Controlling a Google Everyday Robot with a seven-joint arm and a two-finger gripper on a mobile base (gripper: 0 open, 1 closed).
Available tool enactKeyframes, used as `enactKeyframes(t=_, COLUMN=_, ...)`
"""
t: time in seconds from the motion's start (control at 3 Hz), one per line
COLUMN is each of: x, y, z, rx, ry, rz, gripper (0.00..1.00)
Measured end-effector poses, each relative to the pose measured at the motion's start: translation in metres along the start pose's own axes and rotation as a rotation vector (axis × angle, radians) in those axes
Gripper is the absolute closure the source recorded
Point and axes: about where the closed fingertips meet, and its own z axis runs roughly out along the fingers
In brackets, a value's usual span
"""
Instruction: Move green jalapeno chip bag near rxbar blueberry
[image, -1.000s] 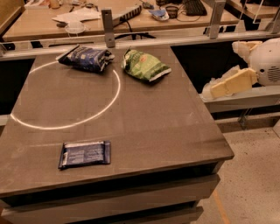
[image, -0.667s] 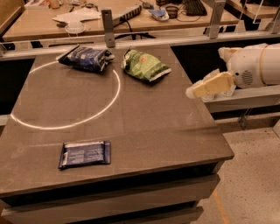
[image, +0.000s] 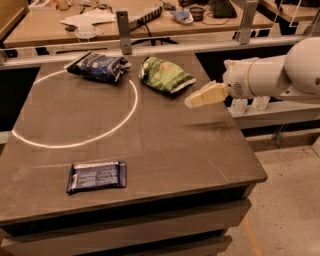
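Workshop setting: cluttered bench (image: 150, 20) across the back with papers and cables, speckled floor (image: 290, 200) at right. Dark desk (image: 200, 150) fills most of the view, with a pale ring (image: 135, 107) marked on its left half. White arm (image: 270, 75) reaches in from the right, above the desk's right edge.

Blue chip bag (image: 99, 66) lies at the far edge, on the ring line. Green jalapeno chip bag (image: 165, 75) sits just right of it, near but apart, puffy and wrinkled. Rxbar blueberry (image: 96, 176) lies flat near the front left, well apart from both bags.

Gripper (image: 192, 101) hovers just right of the green bag, not touching it, holding nothing; spread wide open.

Risks, as judged: slick foil could slip from a shallow pinch; a sideways approach could shove the bag into the blue one; the long carry to the front could end with the bag dropped on the bar or pushing it off.
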Motion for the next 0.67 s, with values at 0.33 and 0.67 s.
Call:
enactKeyframes(t=0.33, x=-0.009, y=-0.003, z=0.031, rx=-0.002, ry=-0.015, rz=-0.006, gripper=0.00)
enactKeyframes(t=0.67, x=-0.017, y=-0.007, z=0.060, rx=-0.009, ry=-0.031, rz=-0.013, gripper=0.00)
